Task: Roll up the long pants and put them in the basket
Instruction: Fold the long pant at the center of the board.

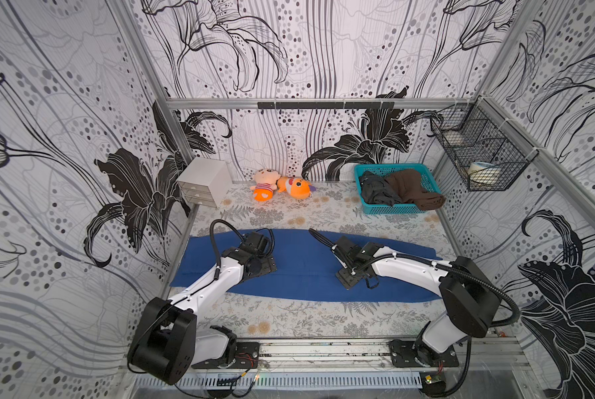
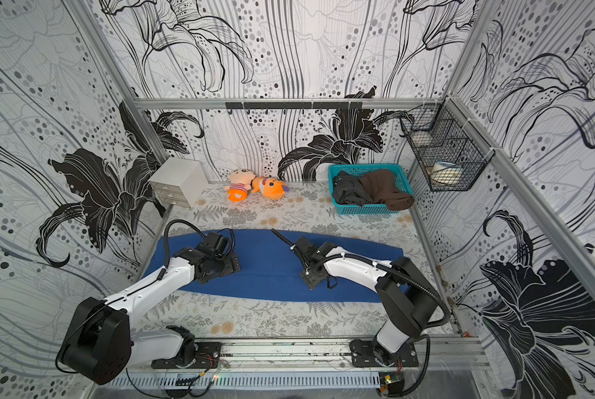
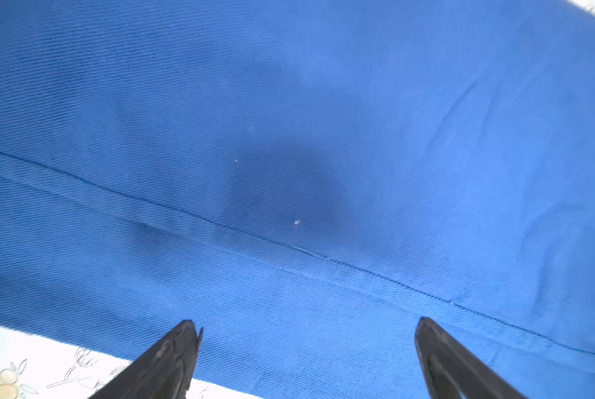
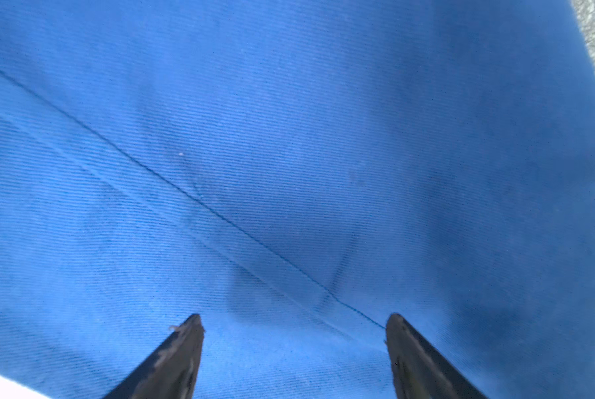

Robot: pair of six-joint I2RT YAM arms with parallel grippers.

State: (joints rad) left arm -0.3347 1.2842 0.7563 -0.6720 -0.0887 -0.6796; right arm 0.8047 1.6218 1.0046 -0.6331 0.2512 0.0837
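The long pants (image 1: 303, 273) (image 2: 272, 266) are a big royal-blue cloth lying flat across the middle of the table in both top views. Both arms reach down onto them, the left wrist (image 1: 251, 255) over the left part and the right wrist (image 1: 351, 262) over the middle. From above, the wrist bodies hide the fingertips. In the left wrist view my left gripper (image 3: 306, 324) stands wide open just above the pants (image 3: 289, 138), near their edge. In the right wrist view my right gripper (image 4: 294, 321) is open with its tips at the pants (image 4: 289, 138), beside a seam.
A white drawer box (image 1: 204, 181) stands at the back left, with two plush toys (image 1: 279, 188) beside it. At the back right a teal basket (image 1: 389, 209) holds a dark grey and a brown garment. A wire basket (image 1: 479, 155) hangs on the right wall.
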